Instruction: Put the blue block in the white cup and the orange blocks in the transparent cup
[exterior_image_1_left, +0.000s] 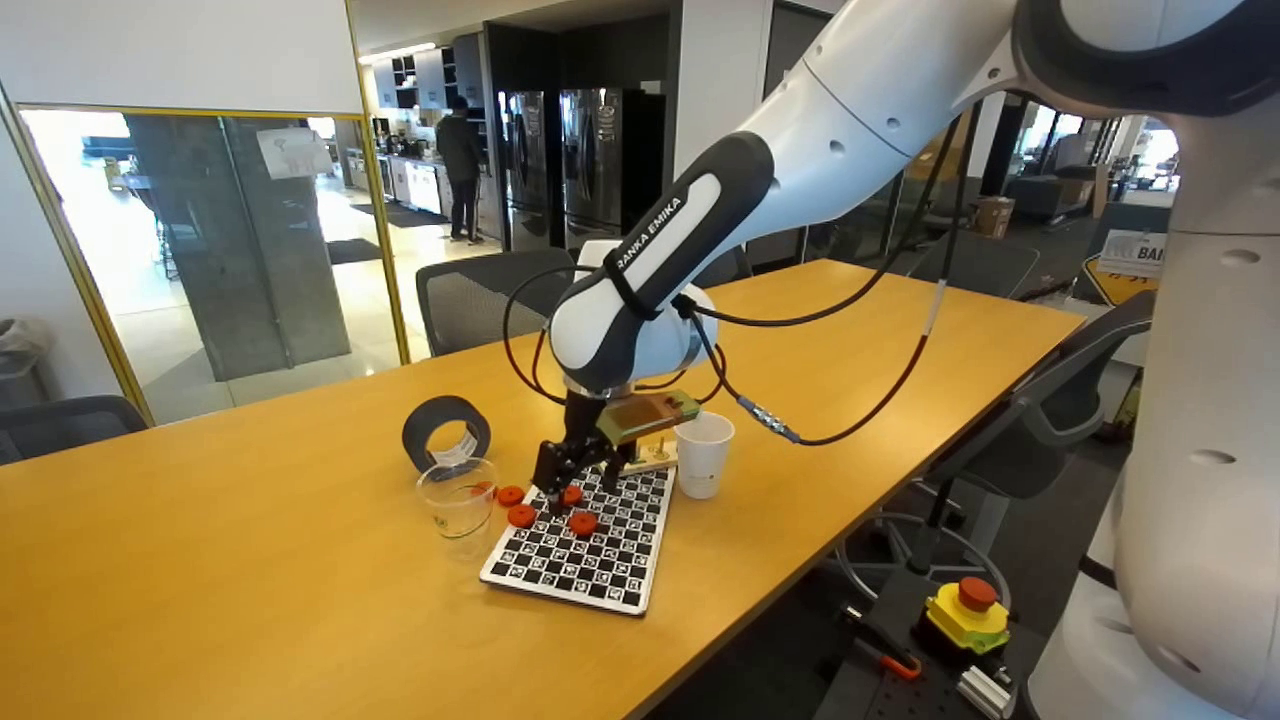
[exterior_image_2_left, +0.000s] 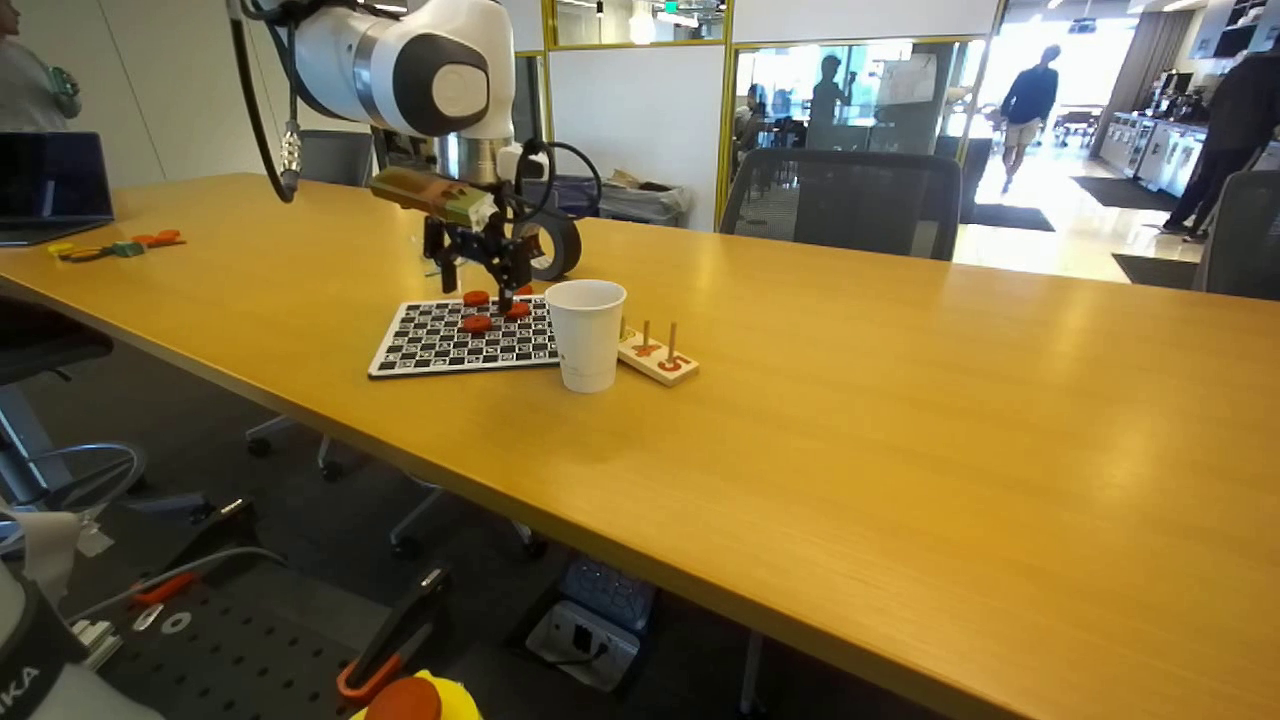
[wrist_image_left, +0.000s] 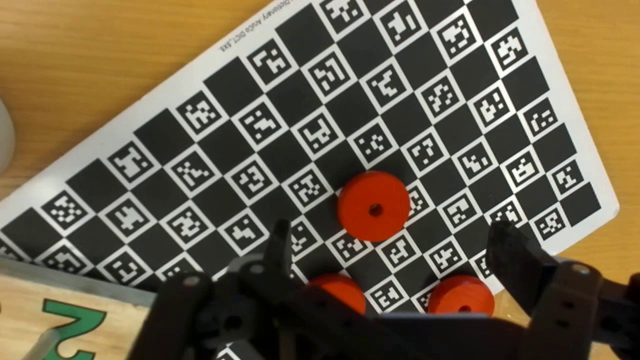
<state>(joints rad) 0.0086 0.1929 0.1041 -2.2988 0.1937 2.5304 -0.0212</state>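
Black two-finger gripper (wrist_image_left: 391, 226) is hovering, fingers standing apart; flat, round, centre-holed orange-red block (wrist_image_left: 374, 206) is lying below, roughly between fingertips.

Wrist view: left edge cuts off white cup (wrist_image_left: 4, 137); gripper (wrist_image_left: 390, 231) partly hides two orange blocks (wrist_image_left: 345, 291). In an exterior view, white cup hides part of wooden peg board (exterior_image_2_left: 657, 360).

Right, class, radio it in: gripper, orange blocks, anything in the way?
Gripper open, over checkered board. At least two orange blocks on it, none held. Black tape roll near transparent cup, possibly crowding the drop.
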